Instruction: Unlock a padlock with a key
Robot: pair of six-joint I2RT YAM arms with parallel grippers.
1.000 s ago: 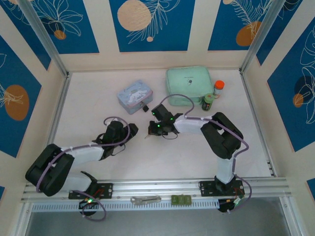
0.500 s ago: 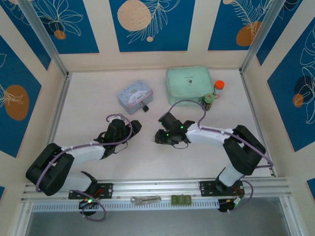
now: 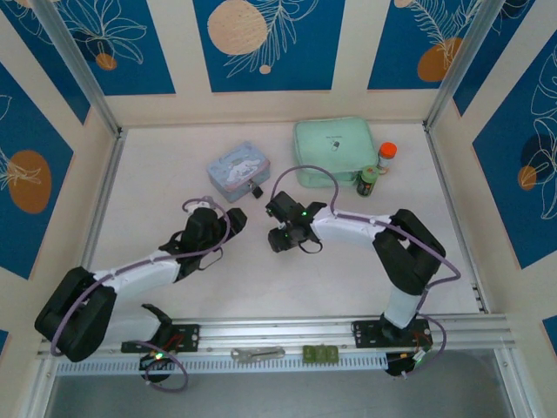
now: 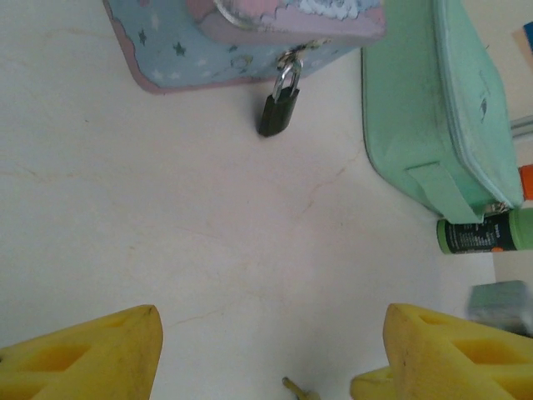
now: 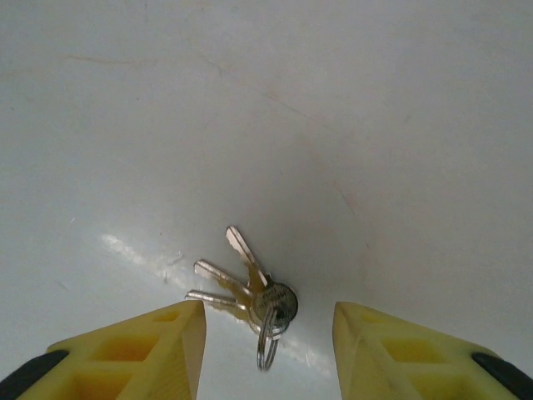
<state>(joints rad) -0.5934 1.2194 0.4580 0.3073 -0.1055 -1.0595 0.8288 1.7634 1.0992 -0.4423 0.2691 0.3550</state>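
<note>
The padlock [image 4: 277, 112], a small black body on a silver shackle, hangs from the latch of the pale blue tin [image 4: 241, 37]; from above it shows at the tin's near right corner [image 3: 256, 190]. My left gripper [image 4: 273, 333] is open and short of the padlock, with bare table between. A key tip [image 4: 296, 387] pokes in at the bottom edge. In the right wrist view the key [image 5: 250, 287] lies flat on the table, on a ring with two others. My right gripper [image 5: 268, 321] stands open over it, one yellow finger [image 5: 133, 350] on each side, not touching.
A mint green pouch [image 3: 335, 150] lies behind the right gripper [image 3: 280, 239], with a green bottle [image 3: 368, 181] and an orange-capped one [image 3: 386, 155] to its right. A grey metal tool [image 3: 258, 353] rests on the front rail. The left gripper [image 3: 228, 225] is near the right one.
My right gripper has opened from shut and now hovers over the keys on the table. Its arm swung out right and back. The left arm reached a little further forward.
</note>
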